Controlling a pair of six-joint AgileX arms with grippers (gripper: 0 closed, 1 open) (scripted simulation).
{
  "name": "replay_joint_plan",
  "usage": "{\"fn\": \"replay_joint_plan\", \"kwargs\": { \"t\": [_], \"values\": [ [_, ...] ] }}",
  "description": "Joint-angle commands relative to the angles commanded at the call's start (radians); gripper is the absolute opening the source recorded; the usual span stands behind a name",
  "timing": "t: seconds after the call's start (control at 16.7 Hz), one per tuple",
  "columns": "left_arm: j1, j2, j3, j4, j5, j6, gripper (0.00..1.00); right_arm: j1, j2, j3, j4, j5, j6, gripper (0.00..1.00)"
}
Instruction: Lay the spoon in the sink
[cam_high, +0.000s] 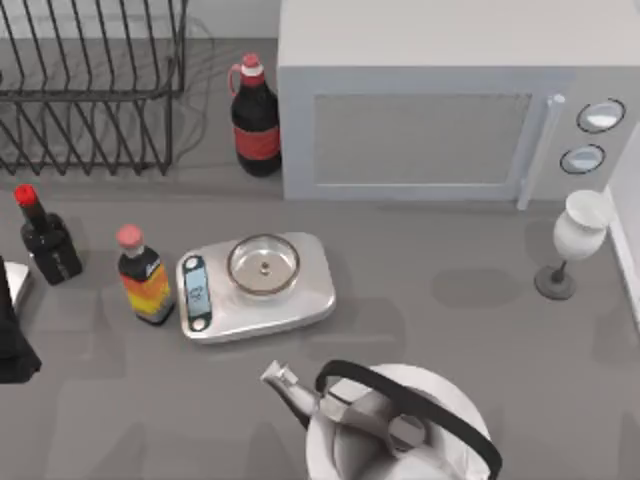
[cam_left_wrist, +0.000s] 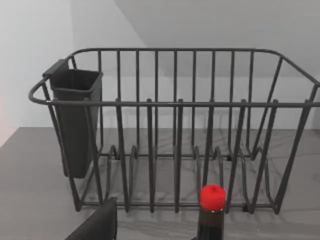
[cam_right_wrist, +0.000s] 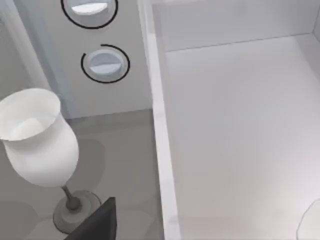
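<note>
Left arm (cam_high: 12, 335): a black, angular, matte body at the top view's left edge, with a small pale grey block against its upper side. Left gripper finger (cam_left_wrist: 97, 224): a dark charcoal wedge with a flat face and a straight slanted edge, without visible markings or screws. Right gripper finger (cam_right_wrist: 97, 224): the same dark wedge shape, plain and matte. No cables can be made out.

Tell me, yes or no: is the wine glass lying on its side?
No. In the top view the wine glass stands upright on its base beside the microwave.
</note>
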Motion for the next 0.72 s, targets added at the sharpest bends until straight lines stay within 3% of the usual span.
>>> {"fn": "replay_joint_plan", "kwargs": {
  "t": [0.36, 0.72],
  "values": [
    [0.000, 0.000, 0.000, 0.000, 0.000, 0.000, 1.00, -0.072, 0.550, 0.313, -0.374, -0.005, 0.130, 1.00],
    [0.000, 0.000, 0.000, 0.000, 0.000, 0.000, 1.00, -0.129, 0.920, 0.555, -0.645, -0.005, 0.228, 1.00]
  ]
}}
